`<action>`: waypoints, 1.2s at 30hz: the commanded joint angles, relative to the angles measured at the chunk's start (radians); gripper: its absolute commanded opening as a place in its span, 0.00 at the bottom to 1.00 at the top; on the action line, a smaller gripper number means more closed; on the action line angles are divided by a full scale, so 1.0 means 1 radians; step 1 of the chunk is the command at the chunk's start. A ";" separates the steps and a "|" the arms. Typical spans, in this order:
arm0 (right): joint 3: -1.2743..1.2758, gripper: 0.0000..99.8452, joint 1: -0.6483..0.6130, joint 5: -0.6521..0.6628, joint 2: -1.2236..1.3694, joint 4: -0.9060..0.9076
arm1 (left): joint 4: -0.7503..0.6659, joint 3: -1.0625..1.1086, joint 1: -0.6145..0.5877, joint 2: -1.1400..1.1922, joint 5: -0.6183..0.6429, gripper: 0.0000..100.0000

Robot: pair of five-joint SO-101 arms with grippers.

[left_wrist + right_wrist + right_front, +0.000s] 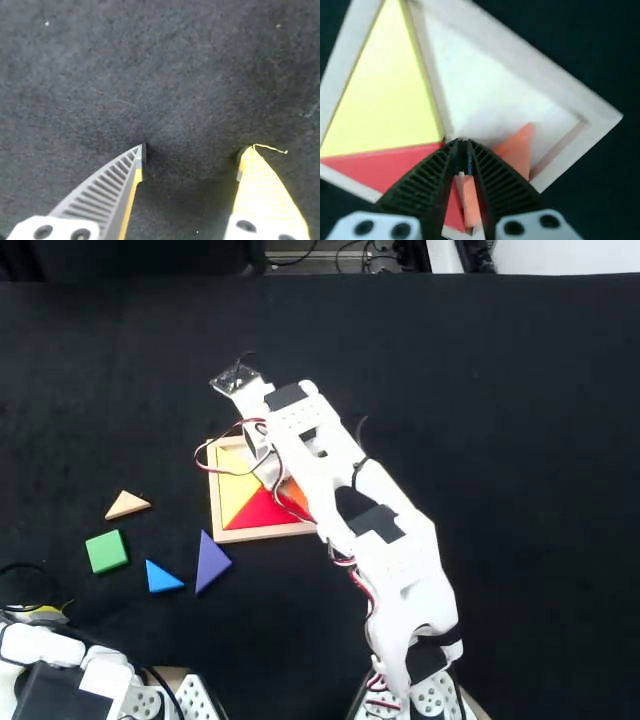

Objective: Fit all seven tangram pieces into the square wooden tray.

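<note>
Nearest me, the left gripper hangs wide open over bare black counter, holding nothing. Next out lie four loose pieces, each apart from the others: blue triangle, purple triangle, green square and tan triangle. Beyond them sits the wooden tray, with the yellow triangle and red triangle lying flat inside. My right gripper is over the tray, closed to a narrow slit. I judge it is empty, beside the orange piece, which looks tilted against the tray's corner. My worry is that, left as it is now, the piece could rest propped on the rim or the red triangle's edge. Pushing down could also shove the tray.
</note>
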 commanded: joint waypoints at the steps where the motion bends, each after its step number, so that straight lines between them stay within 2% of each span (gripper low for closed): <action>1: -0.045 0.01 0.015 0.008 -0.008 0.046 | -0.008 0.022 0.004 0.017 -0.003 0.30; 9: -0.047 0.01 0.012 0.008 -0.019 0.109 | -0.008 0.022 0.004 0.017 -0.003 0.30; 16: -0.045 0.01 0.021 0.008 -0.183 0.141 | -0.008 0.022 0.004 0.017 -0.003 0.30; 20: -0.038 0.01 0.032 0.009 -0.217 0.063 | -0.008 0.022 0.004 0.017 -0.003 0.30; 27: -0.047 0.01 0.103 0.012 -0.107 -0.074 | -0.008 0.022 0.004 0.017 -0.003 0.30; 30: -0.047 0.01 0.123 0.063 -0.076 -0.089 | -0.008 0.022 0.004 0.017 -0.003 0.30; 36: -0.039 0.01 0.121 0.066 -0.064 -0.084 | -0.008 0.022 0.005 0.017 -0.003 0.30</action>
